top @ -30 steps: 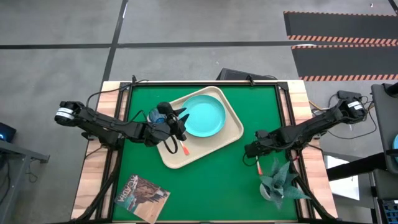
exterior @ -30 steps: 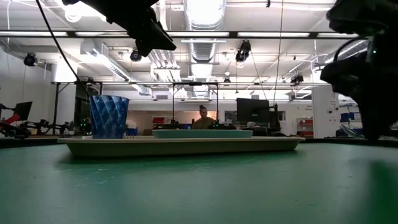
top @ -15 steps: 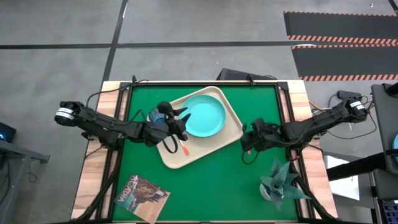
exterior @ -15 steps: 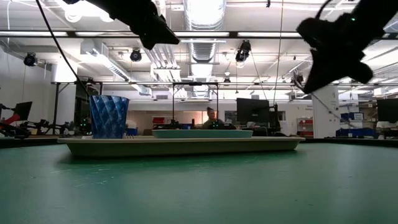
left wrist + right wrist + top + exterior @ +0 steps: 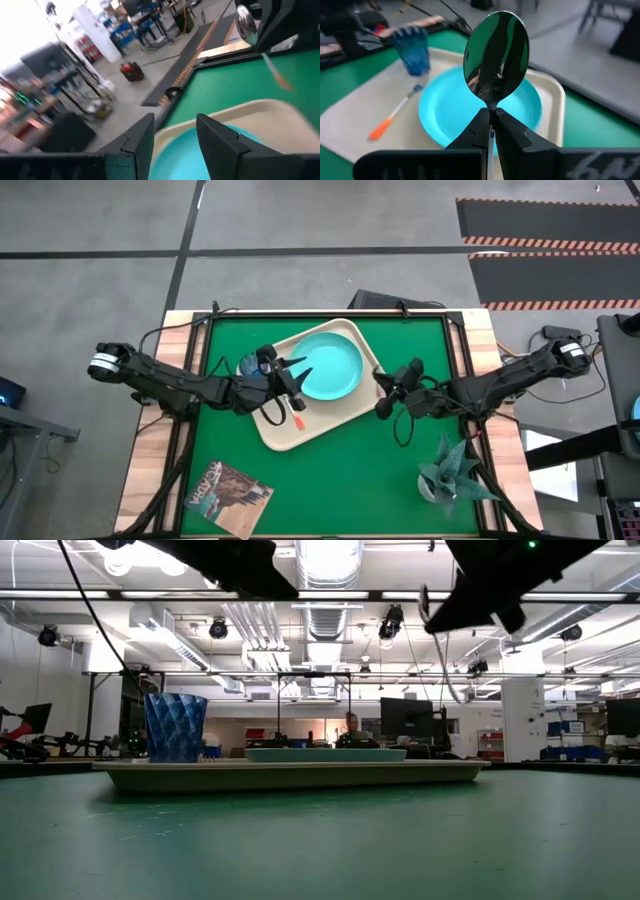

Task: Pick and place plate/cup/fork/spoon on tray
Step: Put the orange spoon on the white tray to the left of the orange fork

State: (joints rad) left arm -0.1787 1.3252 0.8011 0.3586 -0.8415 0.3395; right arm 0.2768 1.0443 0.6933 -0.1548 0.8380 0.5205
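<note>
- A beige tray point(image 5: 345, 412) lies tilted on a green mat point(image 5: 400, 470), seen from overhead.
- A turquoise plate point(image 5: 335, 370) rests on the tray, in the half farther from the camera's bottom edge.
- A blue cup point(image 5: 175, 727) stands upright at the tray's left corner; in the low view it rises above the rim.
- A fork point(image 5: 395, 112) with an orange handle lies flat on the tray, just beside the plate and near the cup.
- The right gripper point(image 5: 388, 390) hangs in the air at the tray's right edge, its fingers clamped on the neck of a spoon point(image 5: 496, 50).
- The spoon's silver bowl sticks out beyond the fingertips, raised above the plate and tray, touching neither.
- The left gripper point(image 5: 297, 377) hovers over the tray's left part, by the plate's edge and above the fork, fingers spread apart and holding nothing.
- A potted plant point(image 5: 450, 470) and a magazine point(image 5: 228, 495) sit on the mat, well apart from the tray.
</note>
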